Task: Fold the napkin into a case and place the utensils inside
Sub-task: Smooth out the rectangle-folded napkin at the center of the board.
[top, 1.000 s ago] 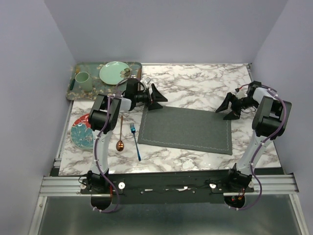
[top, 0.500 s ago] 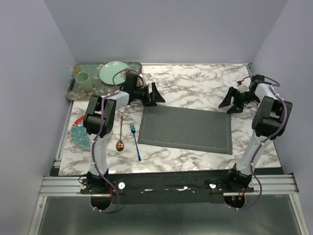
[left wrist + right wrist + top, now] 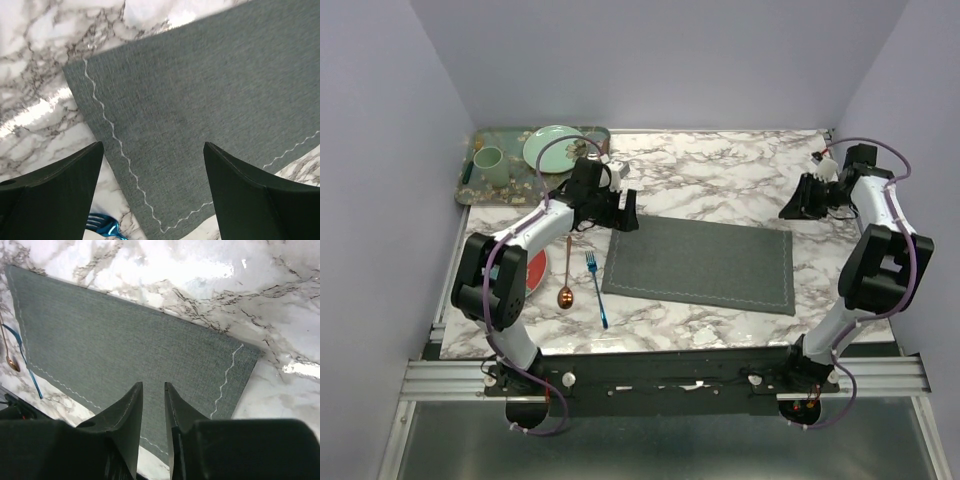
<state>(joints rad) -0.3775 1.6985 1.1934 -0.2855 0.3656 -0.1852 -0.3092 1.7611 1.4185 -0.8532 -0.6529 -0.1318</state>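
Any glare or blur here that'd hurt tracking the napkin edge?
Right wrist: hard glare on the marble table just beyond the napkin, stitching sharp. Left wrist: smaller hot spots on the marble beside the napkin, weave crisp. Top external: even light, soft shadows, no blowout on the cloth.

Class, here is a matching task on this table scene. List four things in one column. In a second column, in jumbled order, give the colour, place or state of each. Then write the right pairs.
Column A
1. napkin
2. fork
3. spoon
4. cup

Column B
a. bright blue
b. stands on the patterned tray
c. spread flat on the marble, not yet folded
d. copper-coloured

Pairs: 1-c, 2-a, 3-d, 4-b
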